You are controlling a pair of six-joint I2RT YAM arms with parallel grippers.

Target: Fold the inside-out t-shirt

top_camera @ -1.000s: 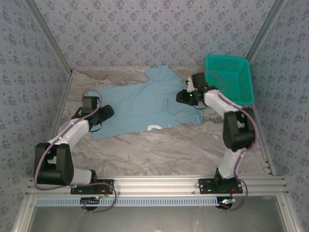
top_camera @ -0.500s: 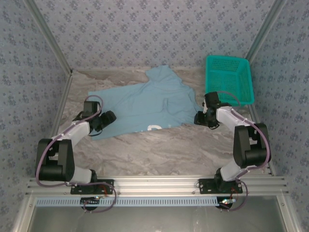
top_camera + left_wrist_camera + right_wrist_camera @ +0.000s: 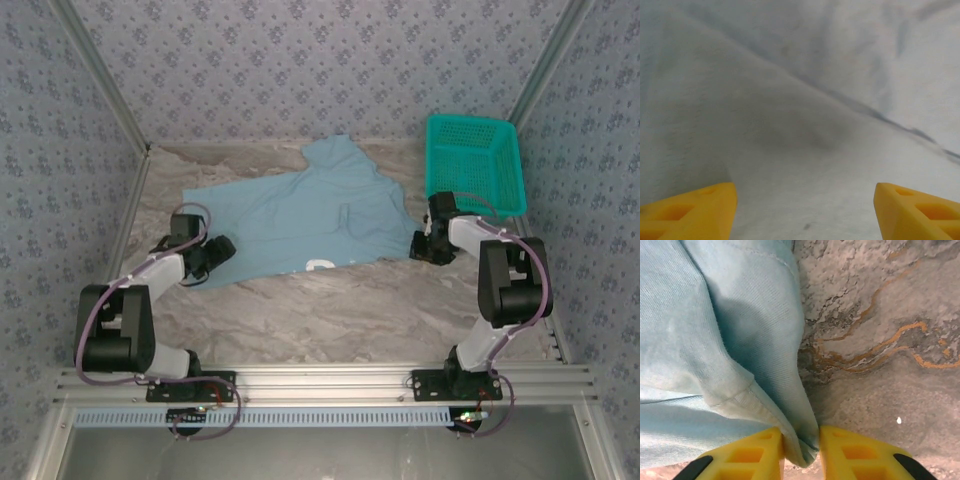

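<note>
Light-blue cloth t-shirt (image 3: 300,225) lying crosswise; right gripper (image 3: 801,442) clamped on its near corner, left gripper (image 3: 805,200) fingers apart over opposite end.

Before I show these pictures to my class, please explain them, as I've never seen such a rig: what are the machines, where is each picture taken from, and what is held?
These are two robots, a left arm and a right arm, bolted to the near edge of a marbled table. The wide picture comes from a fixed camera above and behind them. The two close-ups come from cameras on the wrists, so the yellow wedges are each arm's own fingers. A light-blue t-shirt lies spread on the table, with a teal basket at the far right. The left end effector is open over the cloth, holding nothing. The right end effector is pinching the shirt's edge.
</note>
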